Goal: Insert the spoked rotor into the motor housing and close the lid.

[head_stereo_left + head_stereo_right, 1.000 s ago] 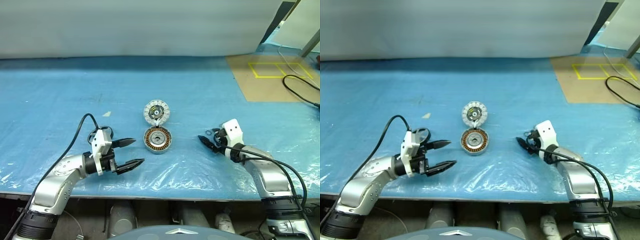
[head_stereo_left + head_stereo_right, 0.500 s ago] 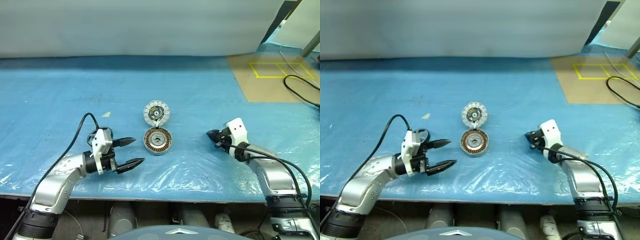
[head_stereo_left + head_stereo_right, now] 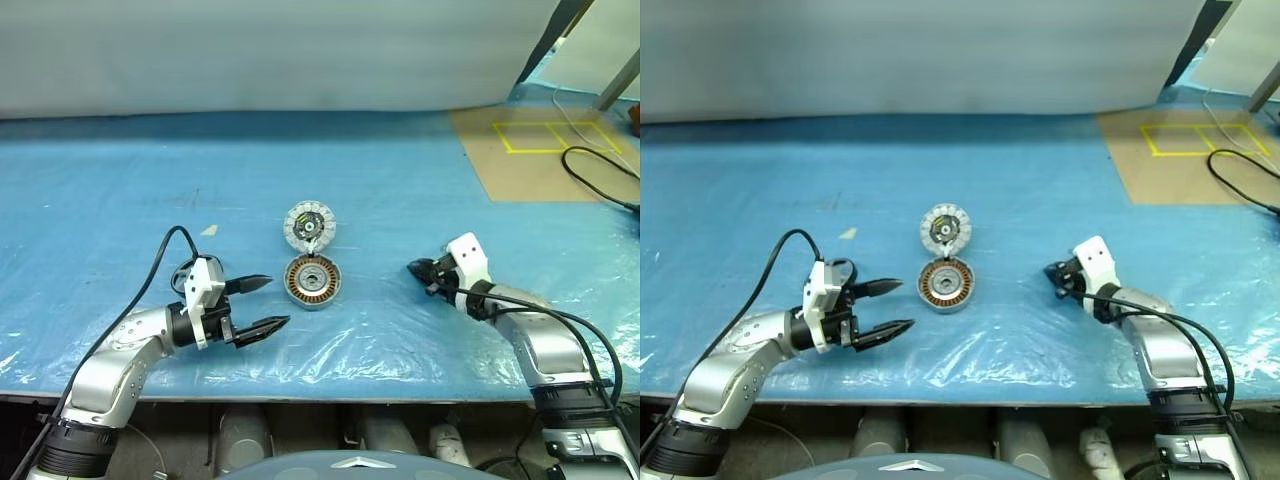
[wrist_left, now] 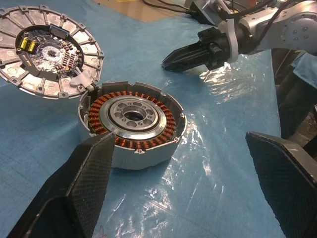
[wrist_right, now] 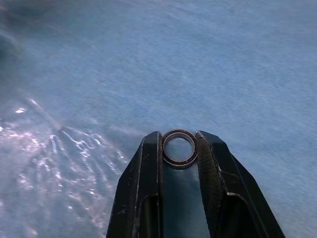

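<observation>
The motor housing (image 3: 313, 280), a shallow disc with copper windings round a silver hub, lies at the table's middle. The lid (image 3: 309, 226), a pale disc with a segmented rim, lies open and flat just behind it, touching it. My right gripper (image 5: 177, 135) is to the right of the housing, well apart from it, pointing toward it. It is shut on the spoked rotor (image 5: 179, 166), which shows as a small silver ring with a dark rim held just above the sheet. My left gripper (image 3: 275, 302) stands open to the left of the housing, which lies beyond its fingers (image 4: 84, 188).
The table is covered by a blue sheet under crinkled clear plastic (image 3: 380, 330). A brown board with yellow tape marks (image 3: 540, 150) and a black cable (image 3: 590, 170) lie at the far right. The table's front edge runs close below both arms.
My right gripper has shut on the small ring that lay on the sheet at its fingertips, and holds it just off the sheet. The left arm has not moved.
</observation>
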{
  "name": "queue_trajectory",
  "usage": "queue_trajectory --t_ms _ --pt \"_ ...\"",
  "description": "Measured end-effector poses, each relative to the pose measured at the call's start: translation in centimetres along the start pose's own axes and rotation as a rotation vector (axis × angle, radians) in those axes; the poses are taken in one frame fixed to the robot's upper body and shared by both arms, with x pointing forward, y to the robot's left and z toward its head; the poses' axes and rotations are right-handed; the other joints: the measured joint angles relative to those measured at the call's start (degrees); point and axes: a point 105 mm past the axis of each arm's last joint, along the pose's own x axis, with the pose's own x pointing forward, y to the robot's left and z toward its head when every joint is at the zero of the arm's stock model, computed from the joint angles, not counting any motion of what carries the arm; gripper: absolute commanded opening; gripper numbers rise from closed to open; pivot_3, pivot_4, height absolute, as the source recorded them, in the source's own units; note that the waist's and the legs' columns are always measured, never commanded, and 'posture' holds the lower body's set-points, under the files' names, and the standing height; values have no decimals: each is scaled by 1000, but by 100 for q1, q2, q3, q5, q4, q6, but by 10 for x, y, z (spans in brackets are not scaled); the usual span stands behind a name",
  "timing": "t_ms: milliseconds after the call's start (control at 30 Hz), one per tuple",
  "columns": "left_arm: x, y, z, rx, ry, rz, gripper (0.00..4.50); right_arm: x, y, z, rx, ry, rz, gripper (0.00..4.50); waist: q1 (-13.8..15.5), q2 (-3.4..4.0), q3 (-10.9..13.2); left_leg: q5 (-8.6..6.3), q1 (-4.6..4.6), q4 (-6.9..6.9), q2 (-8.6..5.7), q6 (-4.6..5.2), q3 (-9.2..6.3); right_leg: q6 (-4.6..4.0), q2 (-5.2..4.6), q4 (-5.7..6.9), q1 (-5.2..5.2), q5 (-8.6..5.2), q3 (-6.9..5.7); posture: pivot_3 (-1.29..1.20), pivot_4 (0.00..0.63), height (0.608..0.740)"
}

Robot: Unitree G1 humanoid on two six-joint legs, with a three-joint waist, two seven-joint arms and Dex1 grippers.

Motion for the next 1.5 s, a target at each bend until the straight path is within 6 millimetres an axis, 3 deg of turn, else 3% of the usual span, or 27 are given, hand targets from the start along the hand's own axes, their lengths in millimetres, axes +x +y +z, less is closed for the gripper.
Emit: queue_trajectory --t_ms 100,300,467,633,800,967,1500 --pt "0 0 0 -2 -3 0 4446 -9 14 18 2 -21 117 594 24 21 13 1 -19 -1 0 -2 0 -21 0 -2 -13 13 0 0 150 740" --pt "1 0 2 0 -13 -6 4446 -19 49 88 -43 -131 358 594 21 28 17 3 -21 -1 2 -5 -1 -23 3 3 -16 14 -1 0 150 740" --pt "3 2 7 16 -20 -10 4446 -20 77 116 -105 -136 526 594 45 30 18 5 -24 1 1 -7 -1 -24 1 2 -16 14 -1 0 150 740" --pt "3 1 7 16 -22 -10 4446 1 103 117 -205 -81 666 594 19 31 18 5 -29 3 3 -9 -1 -25 2 7 -21 15 -3 0 150 740" --pt "2 1 6 11 -23 3 4446 22 113 105 -269 -35 746 594 36 30 18 5 -34 9 3 -8 -2 -25 1 8 -21 15 -4 0 150 740" --pt "1 -2 7 12 -27 17 4446 34 121 89 -274 0 803 594 34 30 18 5 -40 11 4 -8 -2 -26 1 9 -23 15 -6 0 150 740" --pt "0 -5 8 15 -37 38 4446 61 135 69 -317 44 860 594 26 30 18 5 -40 20 7 -8 -2 -28 1 17 -23 17 -8 0 150 740"
